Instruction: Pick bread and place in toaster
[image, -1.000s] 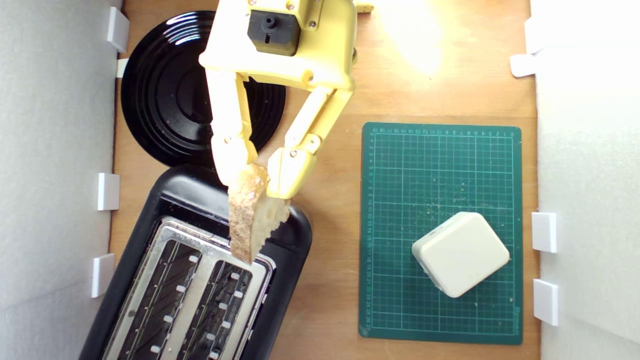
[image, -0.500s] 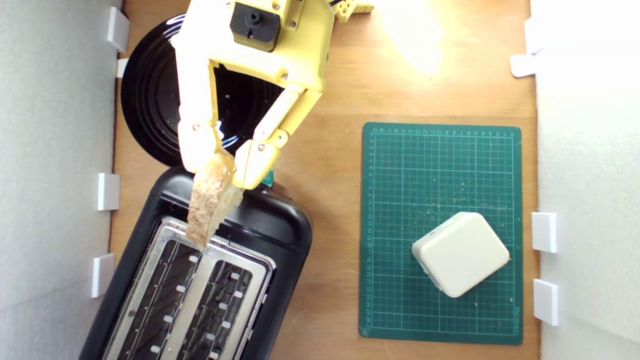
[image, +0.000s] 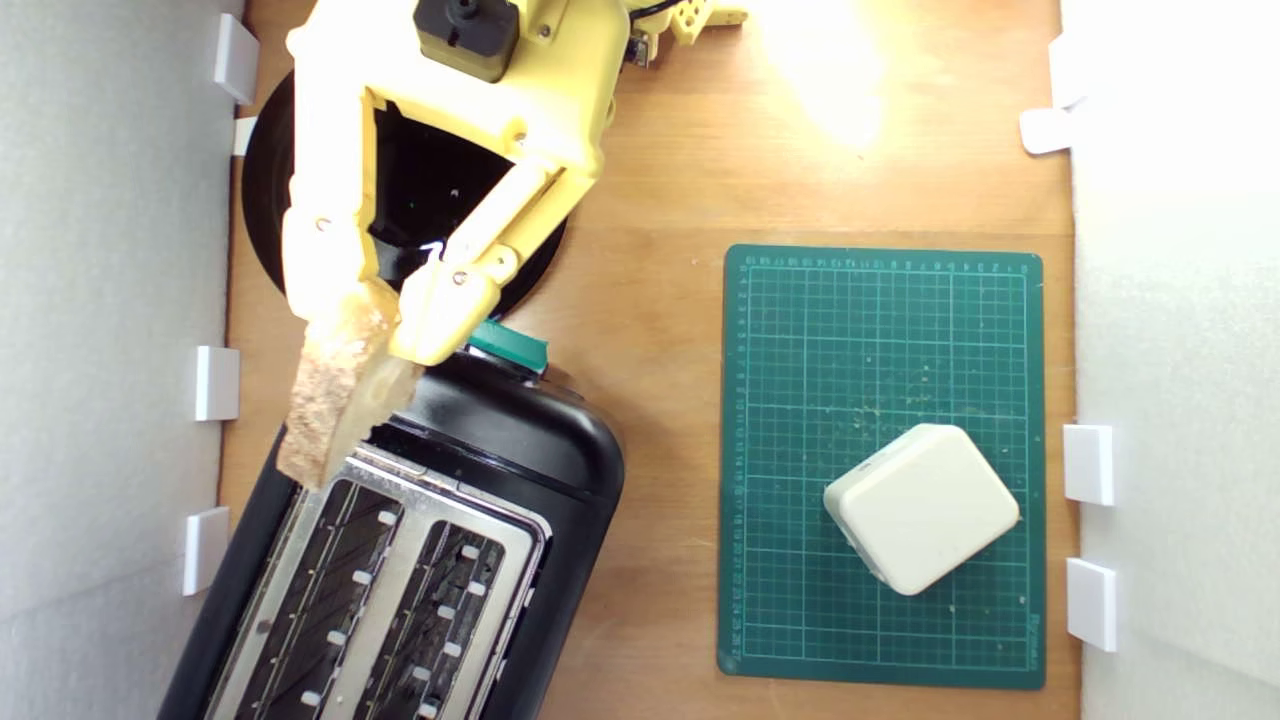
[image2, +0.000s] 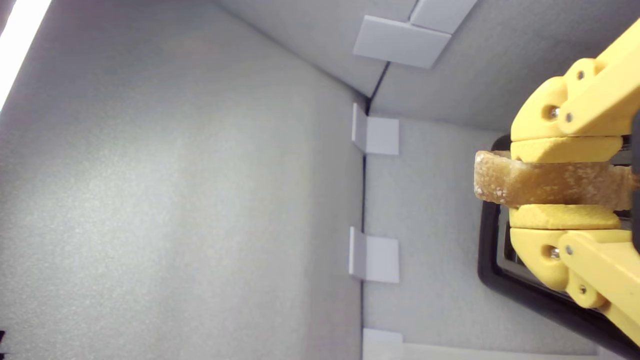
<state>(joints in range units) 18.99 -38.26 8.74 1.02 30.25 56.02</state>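
1. We see our yellow gripper (image: 385, 320) with its jaws squeezed tight on the bread (image: 335, 395). The wrist view shows it well: the bread (image2: 545, 182) sits pinched between the two yellow pads, with one end sticking out.

2. The bread is held on its edge, thin side down. We think that is so it can slip into a narrow slot.

3. The bread hangs in the air over the corner of the toaster (image: 500, 440) that is on the exterior view's left, near the grey wall. It is not in a slot yet. It looks a bit off to the side of the nearest slot, so we think it needs to line up first.

4. The toaster sits slanted on the wooden surface (image: 660, 200). Both slots look empty. Its teal lever (image: 510, 345) pokes out just beside our gripper.

5. A round black plate (image: 265, 210) lies behind the toaster, partly hidden by the arm.

6. A white block (image: 920, 508) rests on the green mat (image: 880, 330), well apart from the toaster.

7. The mat has a grid and tiny numbers on its edges. They are too small for us to read. We see no brand names.
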